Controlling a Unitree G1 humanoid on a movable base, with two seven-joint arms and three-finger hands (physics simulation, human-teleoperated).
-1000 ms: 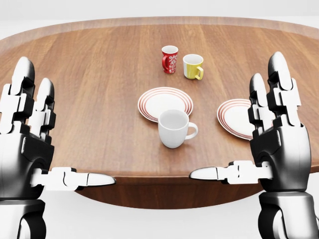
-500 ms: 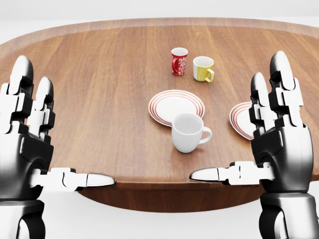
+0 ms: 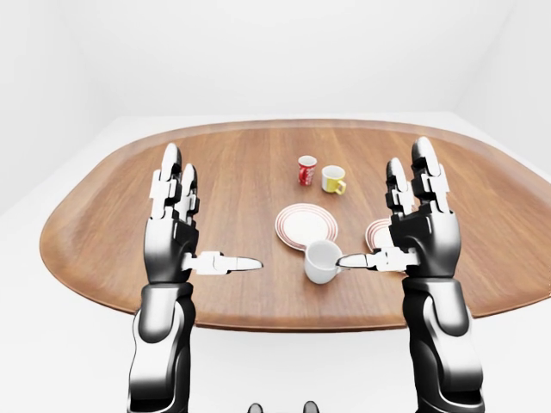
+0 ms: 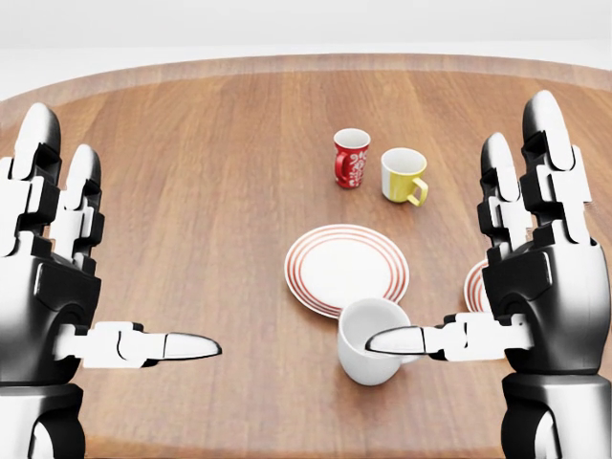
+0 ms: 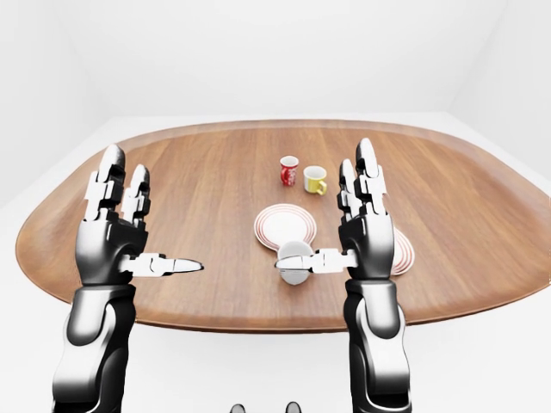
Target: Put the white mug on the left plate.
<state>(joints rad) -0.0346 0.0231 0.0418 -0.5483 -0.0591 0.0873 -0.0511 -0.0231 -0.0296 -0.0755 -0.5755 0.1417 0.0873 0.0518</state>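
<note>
Approach step: both hands spread, empty; right hand [image 4: 535,287] still well short of white mug [image 4: 375,342]. Next: grasp, lift to left plate [image 4: 330,258] at mug's 11 o'clock.

On the table [image 4: 191,163], a mug [image 4: 371,342] sits just below the left plate [image 4: 346,268] (head view); two more mugs [image 4: 381,164] stand above, another plate [image 5: 401,251] right.

A bare, simulated test room rather than a lived-in home: plain white walls and floor surround one oval wooden worktop [image 3: 215,181], set like a dining table with striped plates [image 4: 346,267] and a few mugs [image 4: 403,175].
</note>
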